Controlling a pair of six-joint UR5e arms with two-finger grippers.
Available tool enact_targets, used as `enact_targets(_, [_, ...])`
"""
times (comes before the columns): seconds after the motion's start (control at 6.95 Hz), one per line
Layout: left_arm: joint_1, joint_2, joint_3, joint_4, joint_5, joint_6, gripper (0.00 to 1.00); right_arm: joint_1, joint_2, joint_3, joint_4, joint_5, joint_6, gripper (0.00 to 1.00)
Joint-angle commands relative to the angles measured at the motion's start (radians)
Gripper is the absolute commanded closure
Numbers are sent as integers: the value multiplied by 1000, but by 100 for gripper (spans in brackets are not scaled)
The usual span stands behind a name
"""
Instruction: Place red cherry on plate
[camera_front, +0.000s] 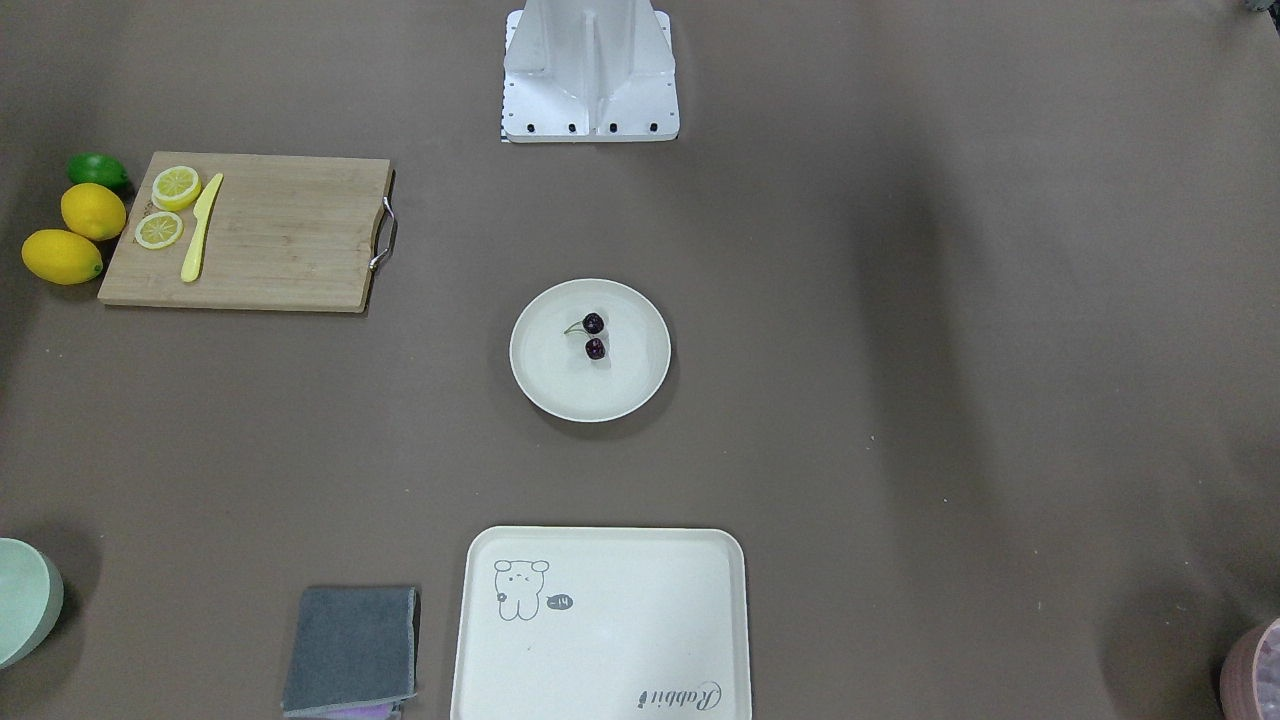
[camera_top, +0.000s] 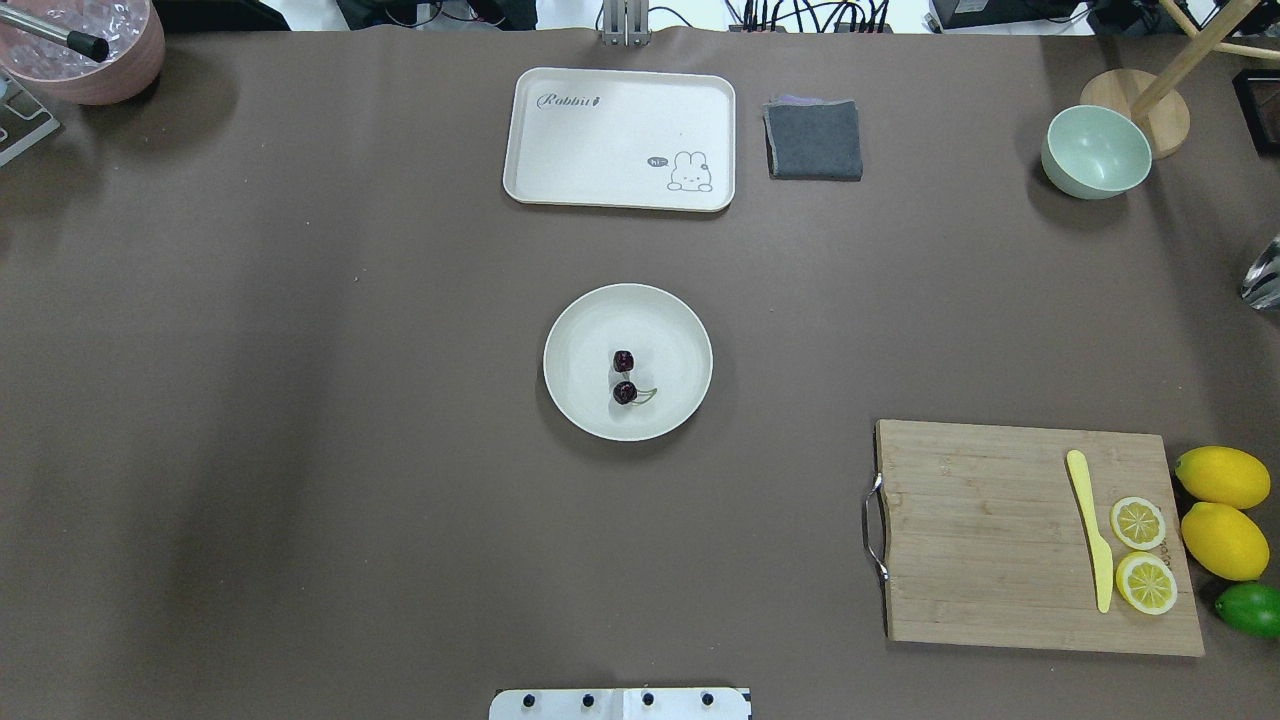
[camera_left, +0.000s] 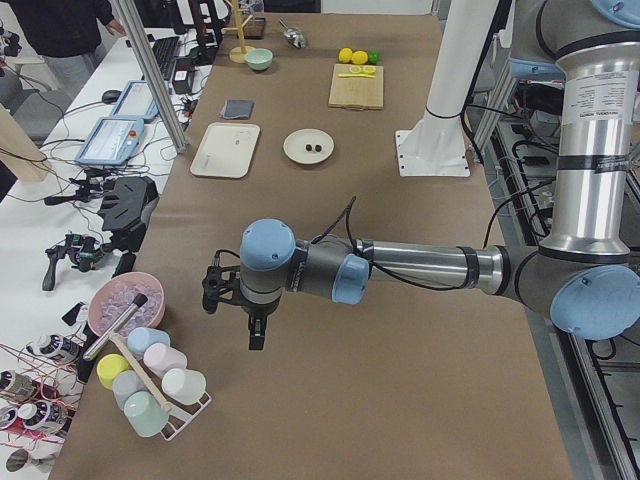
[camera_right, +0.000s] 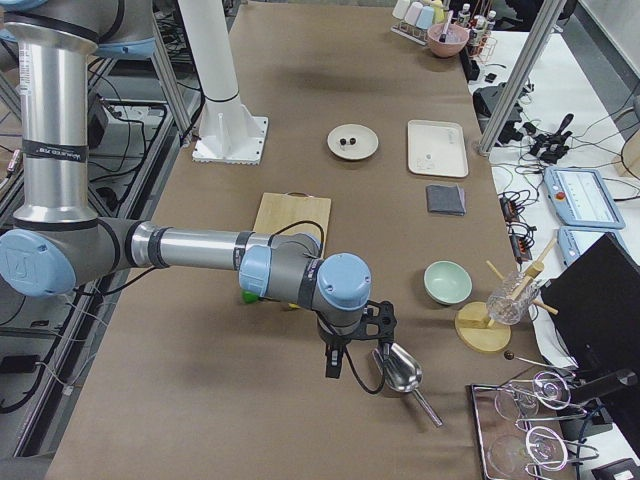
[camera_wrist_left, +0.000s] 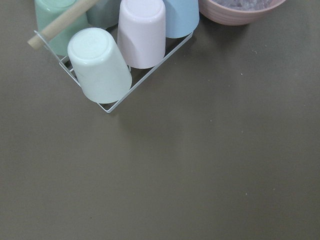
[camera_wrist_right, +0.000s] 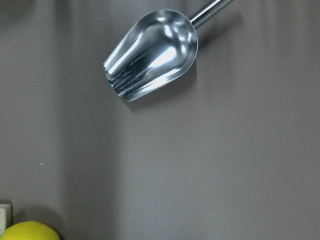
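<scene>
The red cherry (camera_front: 593, 323), a pair of dark maroon cherries on thin stems, lies inside the round cream plate (camera_front: 590, 402) at the table's middle; it also shows in the overhead view as the red cherry (camera_top: 624, 392) on the plate (camera_top: 580, 330). No gripper is near it. My left gripper (camera_left: 212, 290) hangs over the table's far left end beside a cup rack (camera_left: 150, 385). My right gripper (camera_right: 384, 318) hangs at the opposite end above a metal scoop (camera_right: 402, 372). Both show only in the side views, so I cannot tell whether they are open or shut.
A wooden cutting board (camera_top: 1000, 520) holds a yellow knife (camera_top: 1090, 525) and lemon slices, with lemons (camera_top: 1222, 478) and a lime (camera_top: 1250, 608) beside it. A cream tray (camera_top: 620, 138), grey cloth (camera_top: 814, 140), green bowl (camera_top: 1096, 152) and pink bowl (camera_top: 95, 50) line the far edge.
</scene>
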Motion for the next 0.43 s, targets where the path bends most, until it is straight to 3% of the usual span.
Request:
enact_targets(0.0, [0,2,1,0,4,0,1,0,-3,0,0,-2,-1,0])
enact_targets(0.29, [0,0,4,0,5,0,1,0,-6,0,0,-2,-1,0])
